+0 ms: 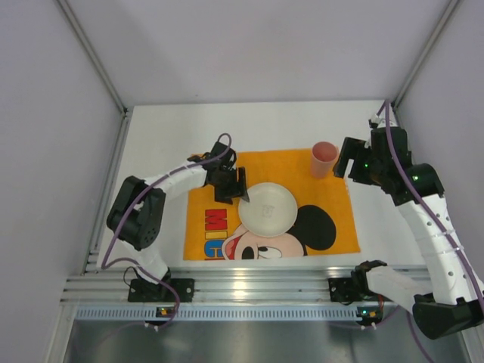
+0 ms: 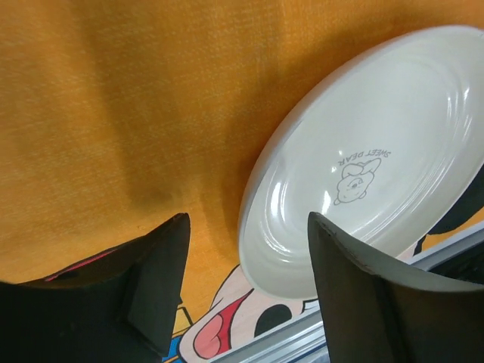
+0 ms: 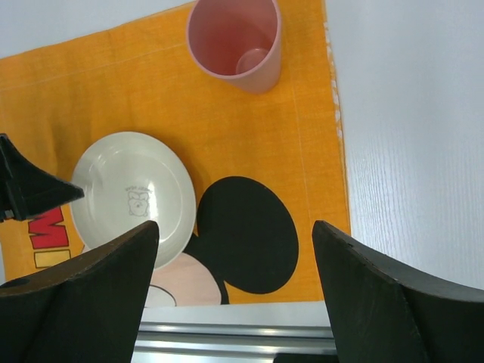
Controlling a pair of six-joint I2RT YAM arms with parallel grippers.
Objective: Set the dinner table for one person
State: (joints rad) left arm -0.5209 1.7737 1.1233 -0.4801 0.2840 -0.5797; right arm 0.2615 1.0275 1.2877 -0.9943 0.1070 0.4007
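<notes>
Table (image 1: 174, 128): white top, ridged rail (image 1: 249, 287) along the near edge, walls on the other three sides. Mat (image 1: 333, 204): orange, flat, mid-table and close to the near edge, its front hem just short of the rail. Plate (image 1: 268, 208): white, right way up, on the mat near the middle. Cup (image 1: 324, 159): pink, upright, empty, on the mat's far right corner. My left gripper (image 1: 240, 185) sits low over the mat on the plate's left side, jaws wide apart and holding nothing; the plate's rim lies just ahead of the tips, and I cannot tell whether either tip touches it. My right gripper (image 1: 349, 162) hangs toward the right edge, just beside the cup, jaws spread wide, also empty. No cutlery in any view, so the setting looks part done at best. Risks, as I judge them: closing the left jaws on the low rim could pinch cloth with it and bunch the mat, or skid the plate toward the rail. A careless right approach could clip the cup's lip and topple it. If both arms reach for the mat's middle together, they could collide.
</notes>
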